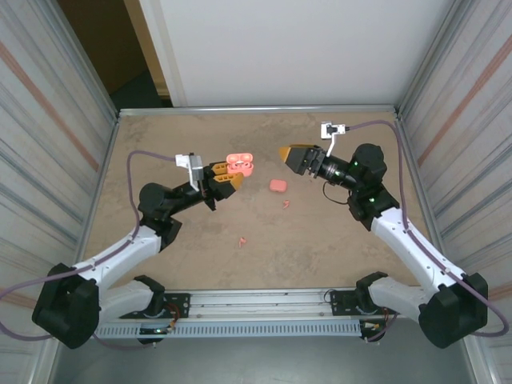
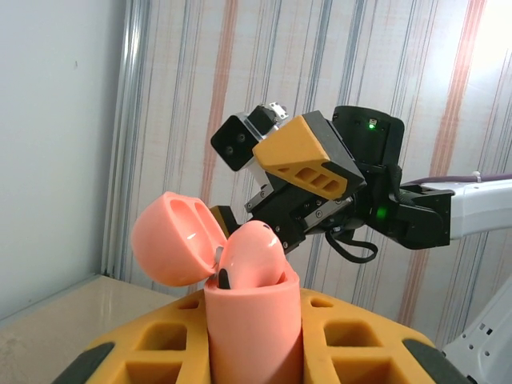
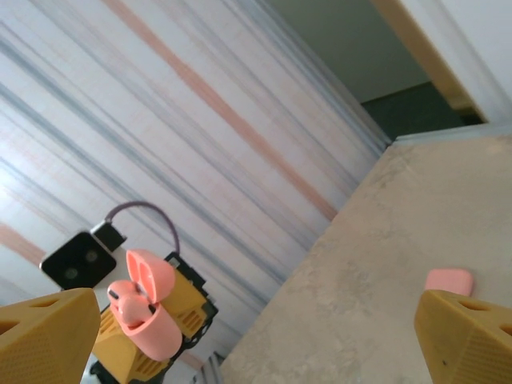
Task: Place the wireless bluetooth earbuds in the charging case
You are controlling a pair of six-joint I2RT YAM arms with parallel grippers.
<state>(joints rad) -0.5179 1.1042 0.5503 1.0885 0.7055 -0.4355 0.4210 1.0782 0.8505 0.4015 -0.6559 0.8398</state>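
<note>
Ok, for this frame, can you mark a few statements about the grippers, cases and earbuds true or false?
1. The left gripper holds a charging case with its lid open. True.
2. The right gripper is clamped on an earbud. False: its jaws stand wide open with nothing between them.
3. A second pink case lies on the table with its lid shut. True.
4. Every earbud is already in a case. False: loose earbuds lie on the table, another nearer the arm bases.
</note>
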